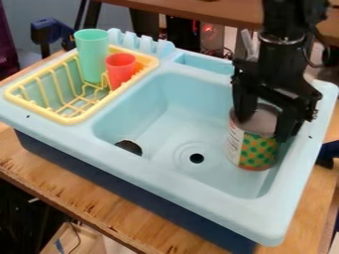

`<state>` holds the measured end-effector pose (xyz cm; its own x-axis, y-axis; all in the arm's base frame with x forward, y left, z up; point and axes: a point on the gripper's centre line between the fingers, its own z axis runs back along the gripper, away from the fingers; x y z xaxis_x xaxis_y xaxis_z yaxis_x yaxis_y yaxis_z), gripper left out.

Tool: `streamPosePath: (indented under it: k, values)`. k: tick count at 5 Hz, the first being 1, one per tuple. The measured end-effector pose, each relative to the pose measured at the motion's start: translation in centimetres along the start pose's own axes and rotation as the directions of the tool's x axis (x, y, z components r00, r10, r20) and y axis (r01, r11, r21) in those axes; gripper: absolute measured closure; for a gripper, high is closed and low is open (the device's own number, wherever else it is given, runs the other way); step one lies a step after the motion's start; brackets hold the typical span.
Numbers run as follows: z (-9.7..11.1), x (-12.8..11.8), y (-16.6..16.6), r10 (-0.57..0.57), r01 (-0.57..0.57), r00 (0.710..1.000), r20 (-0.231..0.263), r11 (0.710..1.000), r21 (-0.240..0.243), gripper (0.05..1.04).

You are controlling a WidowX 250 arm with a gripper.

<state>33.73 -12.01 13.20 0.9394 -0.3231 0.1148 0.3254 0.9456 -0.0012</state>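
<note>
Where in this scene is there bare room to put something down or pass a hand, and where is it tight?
Bare: the basin floor between its picture-left wall and the can, around the drain; also the yellow rack's picture-left part.
Crowded: the basin's picture-right side, with can and tool; the rack's far corner, with green and red cups.

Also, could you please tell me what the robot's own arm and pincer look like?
The arm is black and thick, with rounded upper sections and a shiny silvery ring around it. A thin dark cable loops beside it. The pincer is black too, with an angular body.
</note>
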Motion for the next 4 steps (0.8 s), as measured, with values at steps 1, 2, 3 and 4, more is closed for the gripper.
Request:
streamPosePath:
  k: [1,2,3,4]
  values:
    - [-0.2,0.0,0.0,-0.003,0.003,1.000,-0.017,1.000,-0.001,0.075]
    - [-0.4,-0.1,0.5,-0.007,0.008,0.999,-0.038,1.000,0.027,0.076]
    - [-0.4,-1.0,1.8,0.031,-0.021,0.996,-0.085,0.994,0.108,0.079]
    - [-0.5,-2.8,4.2,0.137,-0.093,0.979,-0.148,0.959,0.269,0.079]
